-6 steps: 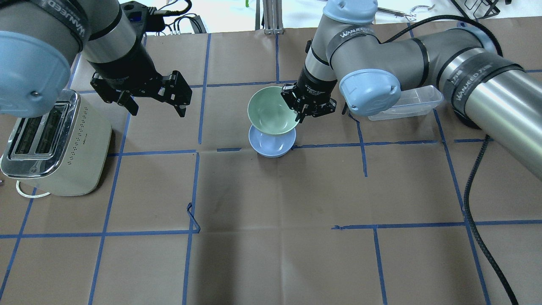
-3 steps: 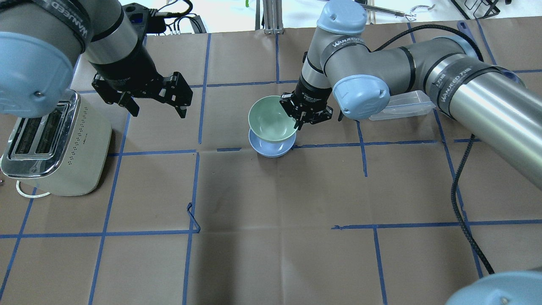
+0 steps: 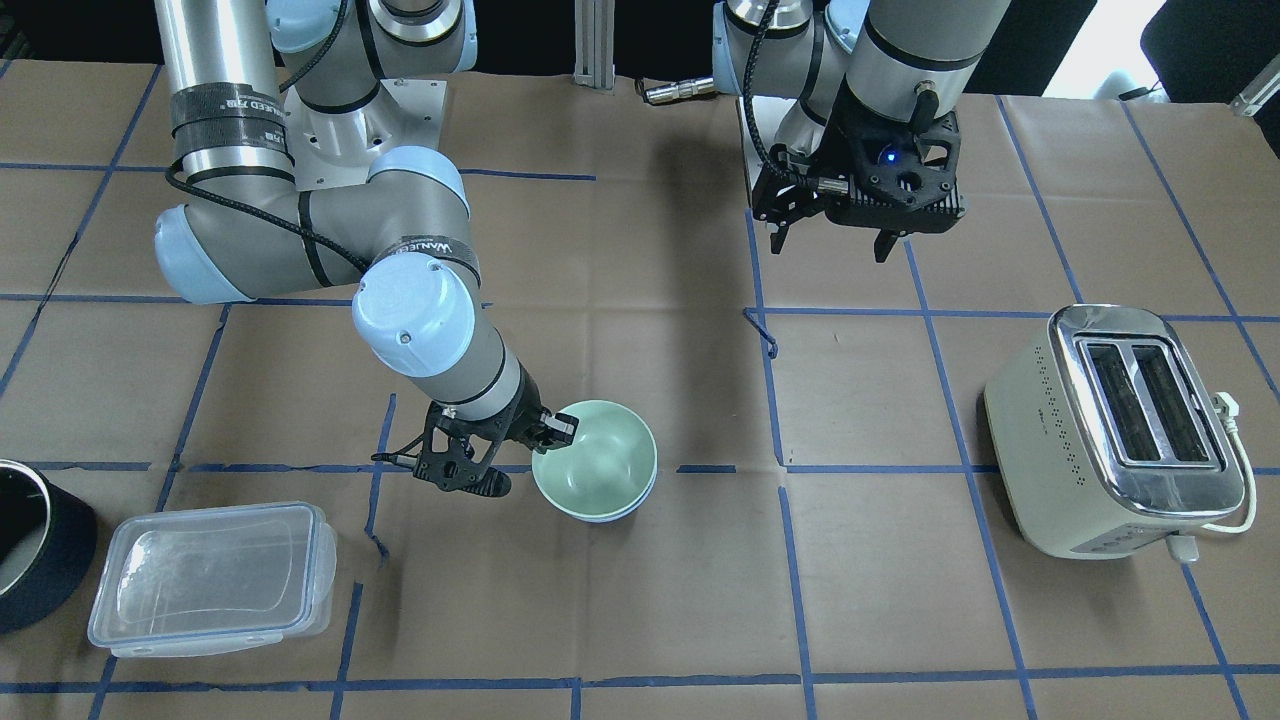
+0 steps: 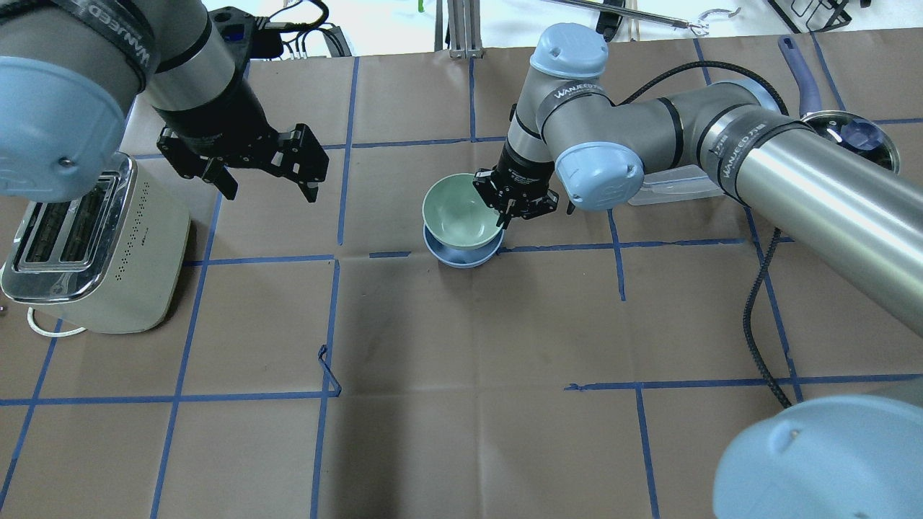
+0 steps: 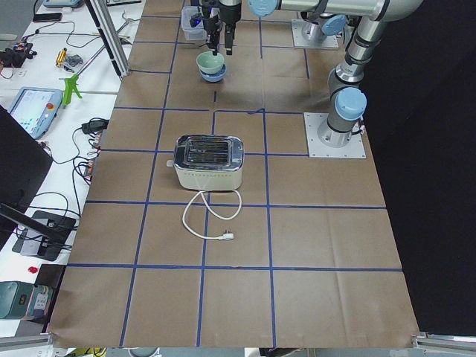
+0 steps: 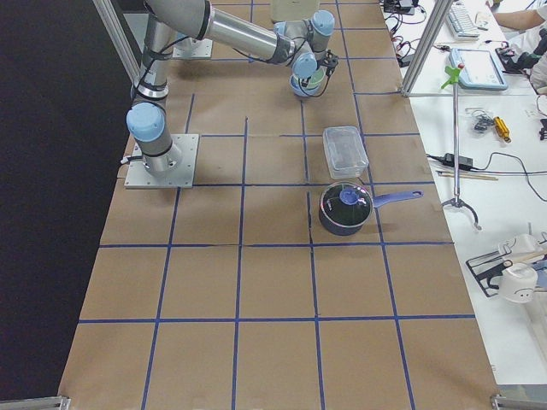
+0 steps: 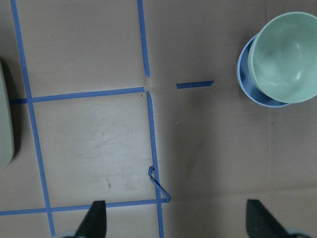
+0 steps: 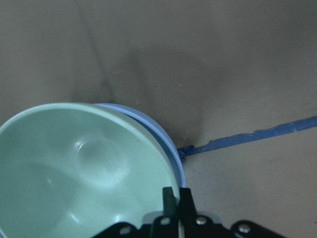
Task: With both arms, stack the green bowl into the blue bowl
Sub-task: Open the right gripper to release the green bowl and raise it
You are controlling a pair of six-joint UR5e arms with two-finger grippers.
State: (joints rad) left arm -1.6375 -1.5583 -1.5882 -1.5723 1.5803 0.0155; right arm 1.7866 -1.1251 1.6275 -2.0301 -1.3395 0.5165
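The green bowl (image 4: pixel 461 211) sits low inside the blue bowl (image 4: pixel 461 258), slightly toward the far side, so only the blue rim shows. My right gripper (image 4: pixel 502 216) is shut on the green bowl's right rim, one finger inside and one outside; the right wrist view shows the fingers (image 8: pixel 171 196) pinching the rim of the green bowl (image 8: pixel 89 168) over the blue bowl (image 8: pixel 168 144). My left gripper (image 4: pixel 270 189) is open and empty, hovering to the left of the bowls. Its wrist view shows the green bowl (image 7: pixel 287 54) and the blue bowl (image 7: pixel 255 91) at the top right.
A cream toaster (image 4: pixel 94 245) stands at the left edge. A clear plastic container (image 4: pixel 678 184) lies behind the right arm, and a dark pan (image 4: pixel 854 133) beyond it. The right arm's black cable (image 4: pixel 757 324) hangs over the table's right side.
My right gripper has lowered the green bowl down into the blue bowl, and the right arm has swung lower. The left gripper has not moved.
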